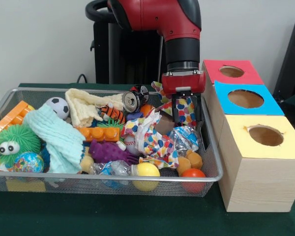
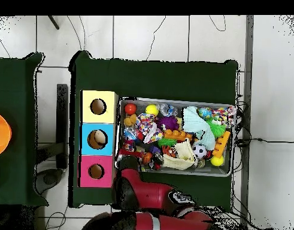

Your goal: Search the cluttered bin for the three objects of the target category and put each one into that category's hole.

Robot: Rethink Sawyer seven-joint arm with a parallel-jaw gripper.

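The wire mesh bin (image 1: 211,147) holds a heap of toys and cloths; it also shows in the overhead view (image 2: 230,171). One crushed clear bottle with a blue label (image 1: 183,138) lies at the bin's right side. Another (image 1: 109,168) lies against the front wall, and shows in the overhead view (image 2: 167,109). A third is not visible. My gripper (image 1: 188,112) hangs open above the right end of the bin. Its black fingers (image 1: 177,109) straddle a polka-dot cloth (image 1: 152,140), just above and behind the right bottle. In the overhead view the arm hides the gripper.
Three boxes with round holes stand right of the bin: red (image 1: 231,72), blue (image 1: 246,99), yellow (image 1: 265,135). A crushed metal can (image 1: 134,100) lies at the bin's back. Balls, bricks, a mint cloth (image 1: 56,137) and a purple spiky toy (image 1: 108,151) fill the rest.
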